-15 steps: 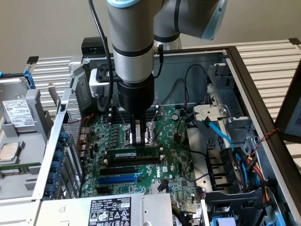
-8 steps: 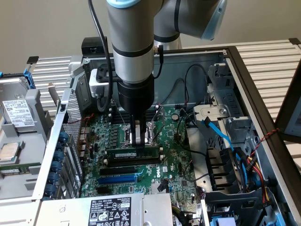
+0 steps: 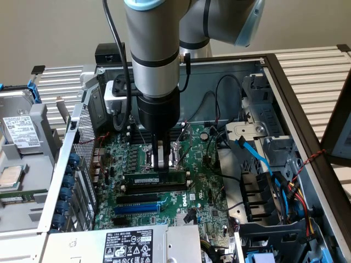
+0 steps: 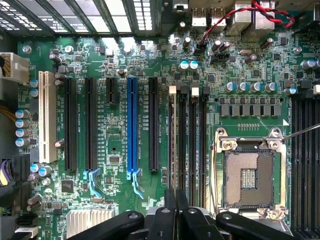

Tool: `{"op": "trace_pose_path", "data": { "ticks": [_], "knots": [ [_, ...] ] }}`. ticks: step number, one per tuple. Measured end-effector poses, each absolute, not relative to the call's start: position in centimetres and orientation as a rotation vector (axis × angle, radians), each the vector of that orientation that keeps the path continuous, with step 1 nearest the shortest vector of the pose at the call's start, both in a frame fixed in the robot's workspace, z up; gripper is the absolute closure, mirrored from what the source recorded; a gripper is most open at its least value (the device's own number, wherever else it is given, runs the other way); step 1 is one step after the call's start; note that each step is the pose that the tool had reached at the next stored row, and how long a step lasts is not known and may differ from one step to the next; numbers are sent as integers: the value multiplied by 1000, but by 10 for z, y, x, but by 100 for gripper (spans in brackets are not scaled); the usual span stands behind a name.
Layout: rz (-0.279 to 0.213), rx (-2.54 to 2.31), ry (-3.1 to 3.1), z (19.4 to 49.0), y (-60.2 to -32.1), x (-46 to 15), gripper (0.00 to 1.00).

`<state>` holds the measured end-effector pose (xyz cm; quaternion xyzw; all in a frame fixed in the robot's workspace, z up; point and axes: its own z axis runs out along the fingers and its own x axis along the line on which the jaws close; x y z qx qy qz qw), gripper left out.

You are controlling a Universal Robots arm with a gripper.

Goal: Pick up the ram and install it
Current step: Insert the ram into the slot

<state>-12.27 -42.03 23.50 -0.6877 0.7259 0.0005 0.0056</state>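
Case [image 3: 285, 76] of an open computer lies on its side, and the green motherboard [image 3: 205, 189] faces up inside it. From my station the job looks well along. The ram [image 3: 155, 179] is already off wherever it was stored and stands on its long edge, white label showing, in line with 1 of the black memory slots [image 3: 151, 196]. In the exterior view it is at 6 o'clock from the processor socket [image 4: 248, 177] and at 12 o'clock from the blue expansion slot [image 3: 137, 208]. I judge that only the final seating is left. I cannot tell whether the stick is fully down or whether the end latches have caught.

The arm [image 3: 156, 55] comes in from 12 o'clock and hangs almost straight down over the board, wrist vertical, with its cable looping along its 9 o'clock side. The tool [image 3: 160, 163] points down at the ram's top edge near mid-length. Its 2 fingers [image 4: 172, 207] are drawn together and meet that edge. I cannot say for sure whether they pinch the thin board or just bear down on it.
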Motion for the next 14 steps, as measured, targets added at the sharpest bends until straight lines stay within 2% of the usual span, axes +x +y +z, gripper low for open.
{"op": "trace_pose_path", "data": {
  "ticks": [14],
  "knots": [
    [-1,-2152,2271,233,-420,-123,88]
  ]
}}
